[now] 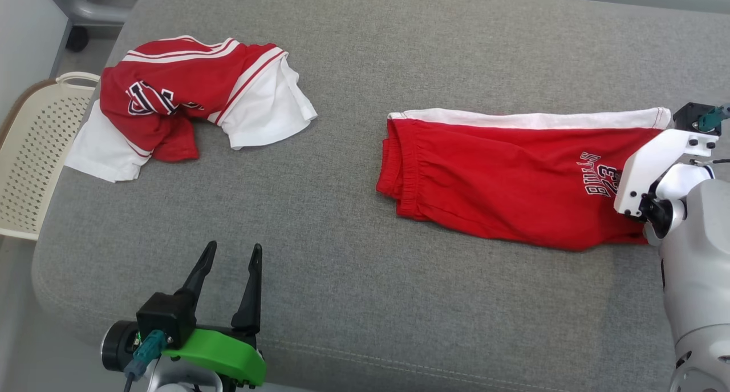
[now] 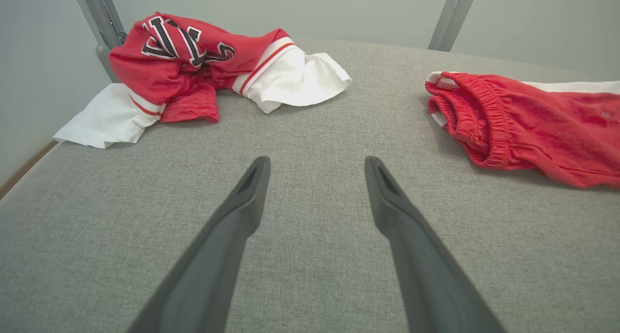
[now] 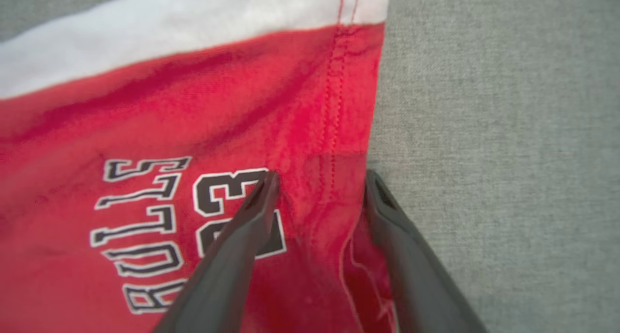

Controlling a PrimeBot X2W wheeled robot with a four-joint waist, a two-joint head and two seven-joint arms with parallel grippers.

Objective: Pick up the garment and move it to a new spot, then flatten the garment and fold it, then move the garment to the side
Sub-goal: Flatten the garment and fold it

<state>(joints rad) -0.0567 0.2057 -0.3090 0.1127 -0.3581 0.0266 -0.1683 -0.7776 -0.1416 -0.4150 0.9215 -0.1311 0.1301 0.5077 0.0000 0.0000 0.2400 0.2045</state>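
Over the red shorts (image 3: pixel 169 129) — right end effector (image 3: pixel 320 178) points down, spread wide, seemingly empty.

Kind of place: an indoor room set up for handling laundry, partly home-like and partly like a bare test space; which of the two cannot be told for sure.
Work surface: a wide grey upholstered cushion (image 1: pixel 365 300) with rounded corners and a stitched seam (image 1: pixel 399 363), like a sofa or bed top.
Laundry: red shorts (image 1: pixel 502 181) and a crumpled red and white jersey (image 1: pixel 171 101) lie on the cushion.
Basket: a cream perforated plastic basket (image 1: pixel 34 152) stands just beside the cushion's left edge.
Surroundings: plain pale wall (image 2: pixel 290 8), undecorated.
Hardware: grey metal posts (image 2: pixel 453 13) behind the cushion and a frame on a dark castor wheel (image 1: pixel 77 38).
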